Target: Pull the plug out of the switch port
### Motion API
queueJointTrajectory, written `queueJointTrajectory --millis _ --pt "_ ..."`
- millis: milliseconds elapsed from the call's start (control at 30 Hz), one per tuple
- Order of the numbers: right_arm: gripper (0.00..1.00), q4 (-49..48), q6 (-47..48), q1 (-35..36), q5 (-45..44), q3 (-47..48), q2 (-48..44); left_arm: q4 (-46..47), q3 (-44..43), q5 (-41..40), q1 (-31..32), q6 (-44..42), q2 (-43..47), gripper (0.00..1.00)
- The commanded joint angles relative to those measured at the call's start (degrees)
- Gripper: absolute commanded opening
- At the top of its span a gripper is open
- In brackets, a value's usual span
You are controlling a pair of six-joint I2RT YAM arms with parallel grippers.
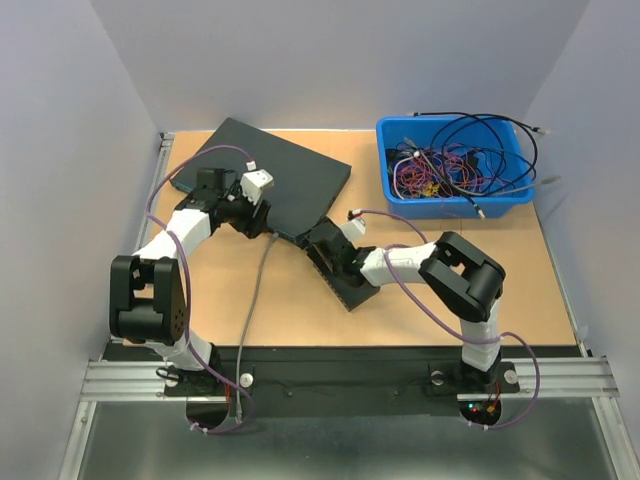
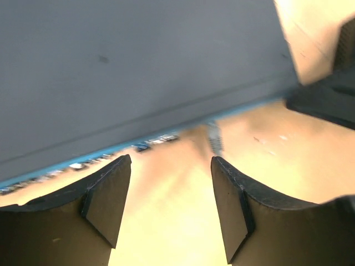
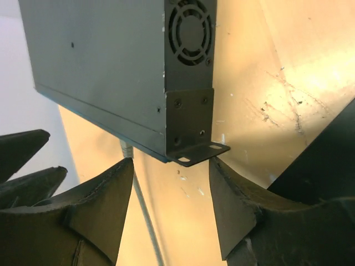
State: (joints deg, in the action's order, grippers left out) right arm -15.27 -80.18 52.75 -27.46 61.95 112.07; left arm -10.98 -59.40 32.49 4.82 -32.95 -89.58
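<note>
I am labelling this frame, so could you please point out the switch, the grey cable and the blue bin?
switch [image 1: 275, 175], top external view, middle of its black lid.
grey cable [image 1: 252, 300], top external view, its middle stretch.
blue bin [image 1: 450, 208], top external view, its near wall.

Wood tbl [image 1: 300, 318], pale grey walls [image 1: 350, 60]

No writing, label, brand or number can be read in any view. Small pale marks [image 2: 83, 164] along the front edge of the switch [image 2: 138, 66], lower left of the left wrist view, are too blurred to read.
</note>
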Motion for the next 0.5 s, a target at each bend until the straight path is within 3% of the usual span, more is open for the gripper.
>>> queueJointTrajectory --millis 0,267,467 --pt "0.63 6.30 9.08 -1.51 -5.50 -1.31 -2.64 1.05 3.22 -3.13 2.29 -1.07 2.39 0.72" --pt "0.62 3.85 -3.65 -0.28 -5.23 -9.21 -6.43 2.72 7.19 -8.14 6.69 0.34 0.55 0.73" --pt "0.62 2.43 -2.17 2.88 -2.24 -4.30 -2.04 2.72 12.19 -11.30 8.36 -0.36 1.69 0.73"
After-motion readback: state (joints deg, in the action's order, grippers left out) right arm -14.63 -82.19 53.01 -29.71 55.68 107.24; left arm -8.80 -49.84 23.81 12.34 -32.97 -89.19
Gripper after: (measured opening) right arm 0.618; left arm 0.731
